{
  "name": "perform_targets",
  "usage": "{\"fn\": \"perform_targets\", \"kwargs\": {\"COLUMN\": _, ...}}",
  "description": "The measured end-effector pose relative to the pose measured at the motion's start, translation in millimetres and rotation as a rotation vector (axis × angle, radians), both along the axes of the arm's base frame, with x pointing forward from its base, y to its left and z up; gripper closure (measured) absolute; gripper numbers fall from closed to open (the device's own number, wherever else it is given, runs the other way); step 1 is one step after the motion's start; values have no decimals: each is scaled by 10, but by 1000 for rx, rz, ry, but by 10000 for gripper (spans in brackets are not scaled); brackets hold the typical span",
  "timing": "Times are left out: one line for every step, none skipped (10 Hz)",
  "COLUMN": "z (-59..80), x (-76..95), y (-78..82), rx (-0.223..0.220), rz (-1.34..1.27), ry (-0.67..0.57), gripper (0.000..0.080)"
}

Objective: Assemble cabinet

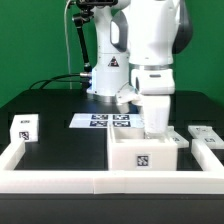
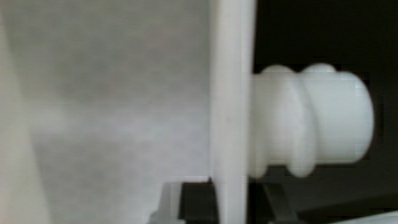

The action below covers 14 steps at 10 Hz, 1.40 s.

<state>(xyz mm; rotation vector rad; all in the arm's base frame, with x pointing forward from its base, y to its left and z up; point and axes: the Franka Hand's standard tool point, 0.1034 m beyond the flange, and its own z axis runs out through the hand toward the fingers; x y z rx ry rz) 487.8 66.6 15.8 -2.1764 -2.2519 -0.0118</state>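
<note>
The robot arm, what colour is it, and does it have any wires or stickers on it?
The arm is white and chunky, with smooth rounded sections and dark bands at the joints. A black cable runs beside it, and there is a dark mark on its base. The pincer has dark tips.

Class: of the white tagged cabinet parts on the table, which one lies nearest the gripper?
The large box body, directly below the gripper; the small block and flat panels sit off to either side.
</note>
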Motion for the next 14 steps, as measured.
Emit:
{"fn": "perform_targets", "kwargs": {"z": -1, "x": 66, "y": 82, "rx": 3, "rz": 11, "ry": -1, "gripper": 764}}
{"fn": "perform_targets", "kwargs": {"z": 1, "x": 158, "y": 180, "rx": 8, "rz": 20, "ry": -8, "gripper": 764}}
{"fn": "perform_targets", "kwargs": {"z": 2, "x": 229, "y": 258, "rx": 12, "rz": 18, "ry": -16, "gripper": 764}}
{"fn": "perform_targets", "kwargs": {"z": 4, "x": 261, "y": 312, "rx": 13, "rz": 5, "ry": -18, "gripper": 764}}
{"fn": "perform_targets", "kwargs": {"z": 4, "x": 309, "y": 378, "rx": 13, "rz": -3, "ry": -17, "gripper": 764}}
{"fn": "perform_targets", "kwargs": {"z": 3, "x": 341, "y": 423, "rx": 7, "rz": -20, "ry": 0, "gripper": 764}}
{"fn": "perform_targets", "kwargs": {"z": 6, "x": 341, "y": 442, "rx": 3, "rz": -41, "ry": 9, "gripper": 764}}
{"fn": "perform_targets", "kwargs": {"z": 7, "x": 339, "y": 449, "rx": 4, "rz": -47, "ry": 9, "gripper": 764}}
{"fn": "perform_targets", "kwargs": {"z": 6, "x": 340, "y": 442, "rx": 4, "rz": -48, "ry": 9, "gripper": 757}}
{"fn": "perform_targets", "kwargs": {"z": 5, "x": 339, "y": 440, "rx": 4, "rz": -48, "ry": 10, "gripper": 757}}
{"fn": "perform_targets", "kwargs": {"z": 4, "x": 339, "y": 437, "rx": 4, "rz": -49, "ry": 10, "gripper": 575}}
{"fn": "perform_targets", "kwargs": {"z": 4, "x": 340, "y": 434, "rx": 4, "rz": -49, "ry": 10, "gripper": 393}}
{"fn": "perform_targets", "kwargs": {"z": 8, "x": 339, "y": 425, "rx": 4, "rz": -50, "ry": 9, "gripper": 393}}
{"fn": "perform_targets", "kwargs": {"z": 30, "x": 321, "y": 394, "rx": 4, "rz": -54, "ry": 6, "gripper": 258}}
